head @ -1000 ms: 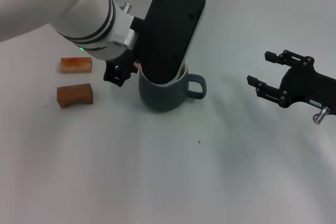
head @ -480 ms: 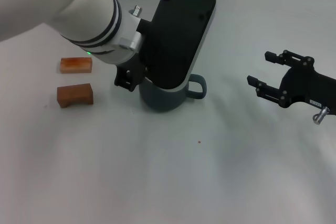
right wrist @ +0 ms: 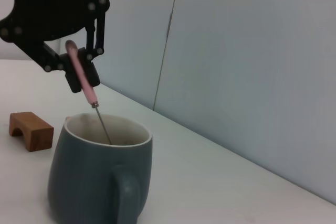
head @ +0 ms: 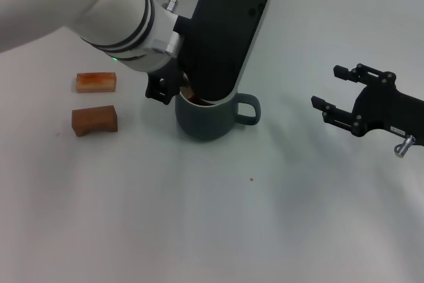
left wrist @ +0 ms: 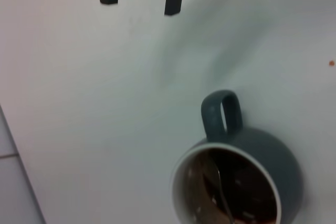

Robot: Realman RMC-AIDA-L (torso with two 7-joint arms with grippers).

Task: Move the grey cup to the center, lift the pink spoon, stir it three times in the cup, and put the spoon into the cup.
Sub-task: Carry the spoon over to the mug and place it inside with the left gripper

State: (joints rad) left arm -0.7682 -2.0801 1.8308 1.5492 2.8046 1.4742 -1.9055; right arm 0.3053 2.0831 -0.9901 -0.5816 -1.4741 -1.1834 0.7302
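The grey cup (head: pixel 205 122) stands on the white table near the middle, with its handle toward my right arm. It holds dark brown liquid (left wrist: pixel 239 190). My left gripper (right wrist: pixel 79 73) hangs just above the cup's rim and is shut on the pink handle of the pink spoon (right wrist: pixel 84 81). The spoon is tilted, and its metal stem and bowl (left wrist: pixel 211 171) dip into the liquid. In the head view my left wrist covers the spoon and most of the cup's mouth. My right gripper (head: pixel 327 86) is open and empty, off to the right of the cup.
Two brown wooden blocks lie left of the cup: a flat one (head: pixel 96 82) farther back and an arched one (head: pixel 95 120) nearer. The arched block also shows in the right wrist view (right wrist: pixel 30 129). A wall stands behind the table.
My left arm has shifted a little over the cup, moving the spoon inside it. The cup and my right arm have not moved.
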